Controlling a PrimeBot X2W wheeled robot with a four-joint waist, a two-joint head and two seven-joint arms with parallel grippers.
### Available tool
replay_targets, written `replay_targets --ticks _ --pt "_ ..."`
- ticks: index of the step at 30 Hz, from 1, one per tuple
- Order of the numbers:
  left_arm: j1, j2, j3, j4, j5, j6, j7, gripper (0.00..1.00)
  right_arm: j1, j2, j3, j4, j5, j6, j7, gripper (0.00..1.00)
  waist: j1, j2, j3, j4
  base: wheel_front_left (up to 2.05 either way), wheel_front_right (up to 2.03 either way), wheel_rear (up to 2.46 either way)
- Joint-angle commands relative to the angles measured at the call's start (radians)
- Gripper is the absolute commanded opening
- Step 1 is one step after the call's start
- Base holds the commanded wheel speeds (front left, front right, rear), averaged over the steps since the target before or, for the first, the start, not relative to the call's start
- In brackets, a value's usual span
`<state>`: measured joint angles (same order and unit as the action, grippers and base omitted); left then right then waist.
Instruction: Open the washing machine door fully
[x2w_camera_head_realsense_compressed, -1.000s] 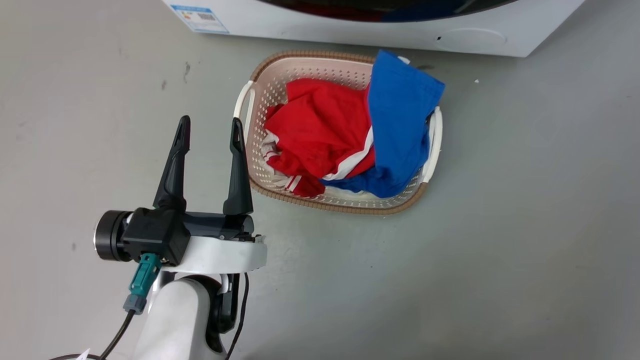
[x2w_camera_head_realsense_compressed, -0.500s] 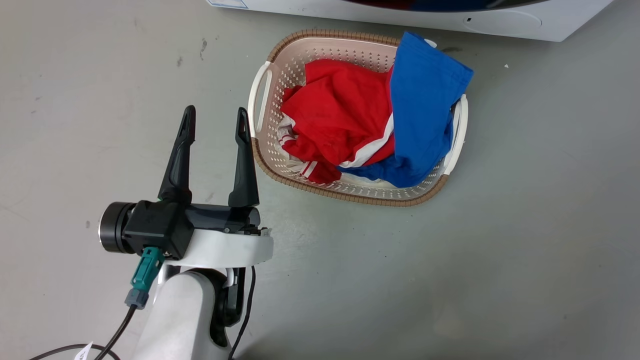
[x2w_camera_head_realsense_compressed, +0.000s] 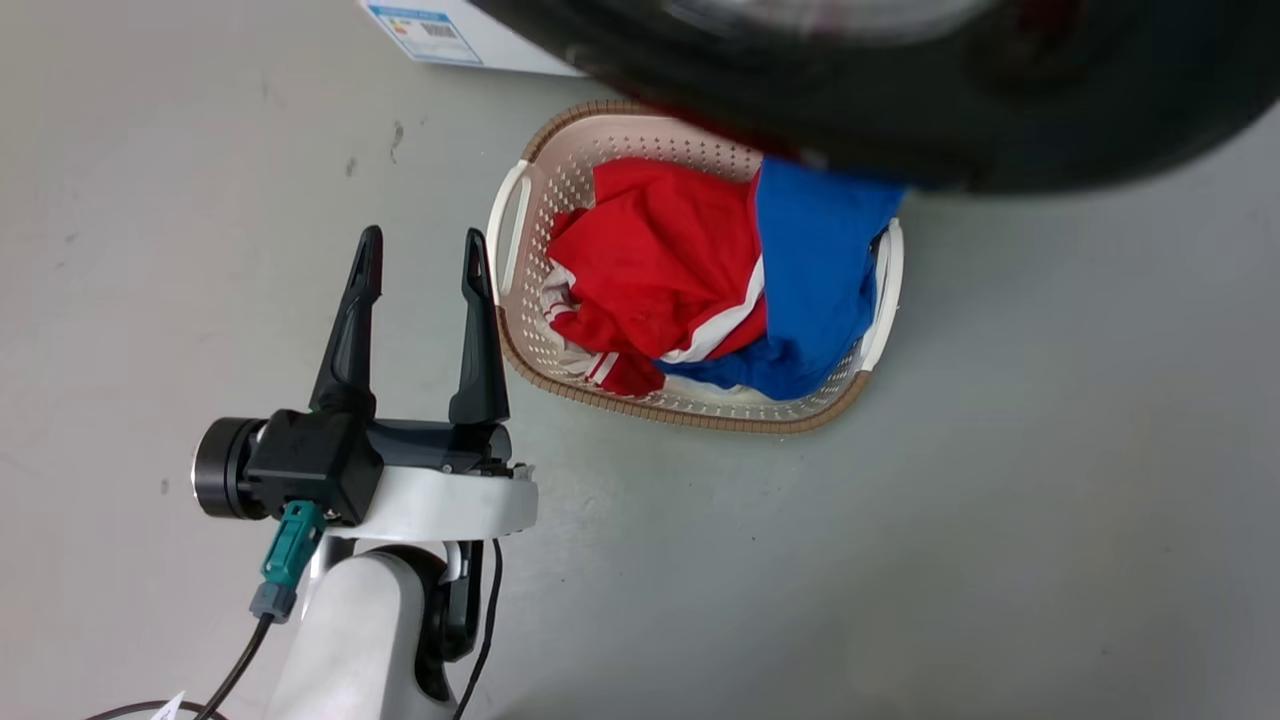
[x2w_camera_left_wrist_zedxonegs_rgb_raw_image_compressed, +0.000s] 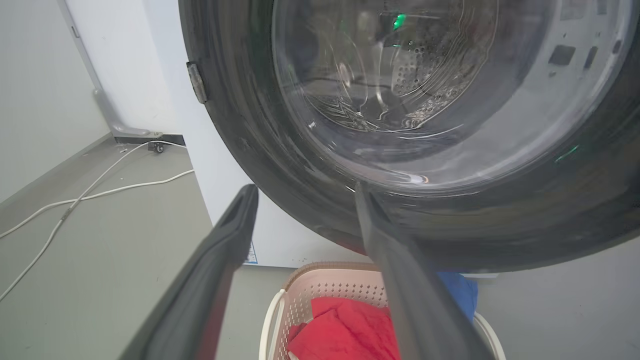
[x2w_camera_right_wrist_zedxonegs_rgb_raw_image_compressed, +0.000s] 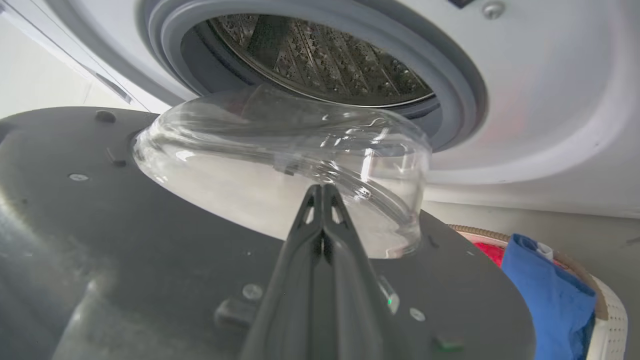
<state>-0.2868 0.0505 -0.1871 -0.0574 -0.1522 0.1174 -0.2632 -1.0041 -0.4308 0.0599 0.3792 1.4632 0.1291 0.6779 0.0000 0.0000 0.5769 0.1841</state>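
Washing machine door (x2w_camera_right_wrist_zedxonegs_rgb_raw_image_compressed: 150, 240) stands ajar off the drum opening, its glass bowl facing my right hand (x2w_camera_right_wrist_zedxonegs_rgb_raw_image_compressed: 320, 194), whose fingers are pressed together. Door rim overhangs the laundry basket (x2w_camera_head_realsense_compressed: 700, 418). My left hand (x2w_camera_head_realsense_compressed: 421, 245) is spread wide beside the basket.

The left gripper (x2w_camera_head_realsense_compressed: 422, 240) has two long, tapering black fingers (x2w_camera_head_realsense_compressed: 345, 340) on a black block with a round cap. A teal connector (x2w_camera_head_realsense_compressed: 290, 550) feeds a black cable (x2w_camera_head_realsense_compressed: 232, 672) beside the white forearm (x2w_camera_head_realsense_compressed: 350, 640).
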Motion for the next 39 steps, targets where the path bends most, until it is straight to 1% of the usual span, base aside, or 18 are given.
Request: replay_targets --ticks 1,9,16,23,39 --pt "0.014 0.0 0.004 0.004 0.011 -0.003 -0.002 1.0 0.053 0.009 0.003 -0.042 0.017 0.003 0.009 0.0 0.0 0.0 -0.019 -0.009 0.0 0.0 0.0" --pt "0.043 0.0 0.021 0.012 0.024 -0.014 -0.002 1.0 0.25 0.031 0.015 -0.234 0.053 0.003 0.023 0.0 0.0 0.0 -0.077 -0.023 0.0 0.0 0.0" --pt "0.068 0.0 0.031 0.017 0.031 -0.021 -0.002 1.0 0.383 0.042 0.02 -0.341 0.061 0.003 0.012 0.0 0.0 0.0 -0.108 -0.026 0.0 0.0 0.0" --pt "0.074 0.0 0.033 0.022 0.036 -0.024 -0.002 1.0 0.479 0.061 0.039 -0.402 0.067 0.003 0.002 0.0 0.0 0.0 -0.133 -0.023 0.0 0.0 0.0" --pt "0.11 0.0 0.023 0.047 0.063 -0.035 -0.002 1.0 0.658 0.137 0.149 -0.49 0.078 0.003 -0.009 0.0 0.0 0.0 -0.229 -0.009 0.0 0.0 0.0"
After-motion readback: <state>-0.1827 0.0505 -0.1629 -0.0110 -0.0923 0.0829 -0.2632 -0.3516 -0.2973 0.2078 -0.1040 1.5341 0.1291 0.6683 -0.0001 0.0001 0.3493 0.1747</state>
